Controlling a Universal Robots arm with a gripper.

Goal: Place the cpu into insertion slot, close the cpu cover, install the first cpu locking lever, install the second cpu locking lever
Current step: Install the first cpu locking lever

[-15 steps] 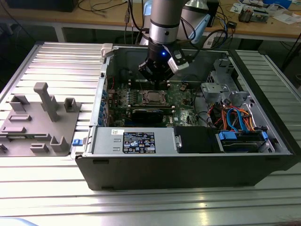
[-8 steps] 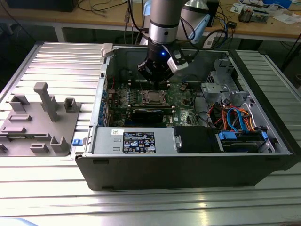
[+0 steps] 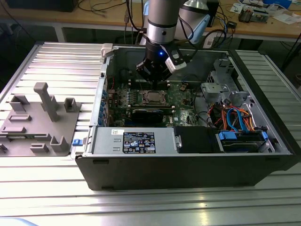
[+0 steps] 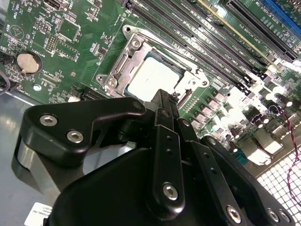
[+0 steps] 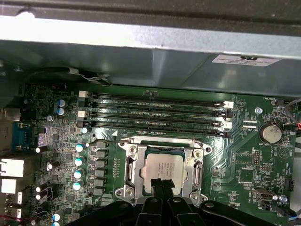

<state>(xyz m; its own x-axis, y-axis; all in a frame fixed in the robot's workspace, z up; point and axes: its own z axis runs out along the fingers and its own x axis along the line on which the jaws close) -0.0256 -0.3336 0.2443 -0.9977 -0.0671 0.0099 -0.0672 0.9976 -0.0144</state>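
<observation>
The cpu (image 5: 162, 168) sits seated in the insertion slot (image 5: 141, 151), silver top up, and the cpu cover (image 5: 134, 167) lies folded flat over it, its window framing the chip. In the exterior view the socket is near the middle of the motherboard (image 3: 181, 96), inside the open computer case (image 3: 188, 165) on the ribbed worktop (image 3: 56, 61), with a grey fixture block (image 3: 42, 117) well off toward nine o'clock of the case.

The end effector (image 5: 162, 183) hangs directly above the socket, its fingers (image 4: 162, 101) pressed narrowly together with nothing between them, the tips at the cover's six o'clock edge in the first wrist view. Whether they touch the metal is hard to judge from these angles.

The work looks to stand at the latching stage: chip placed, cover down, levers to be secured. Doing that well probably means pushing a lever with the closed tips low on the wire, keeping the force sideways and downward along its arc, and staying clear of the memory slots (image 5: 155, 113) at twelve o'clock of the socket.
</observation>
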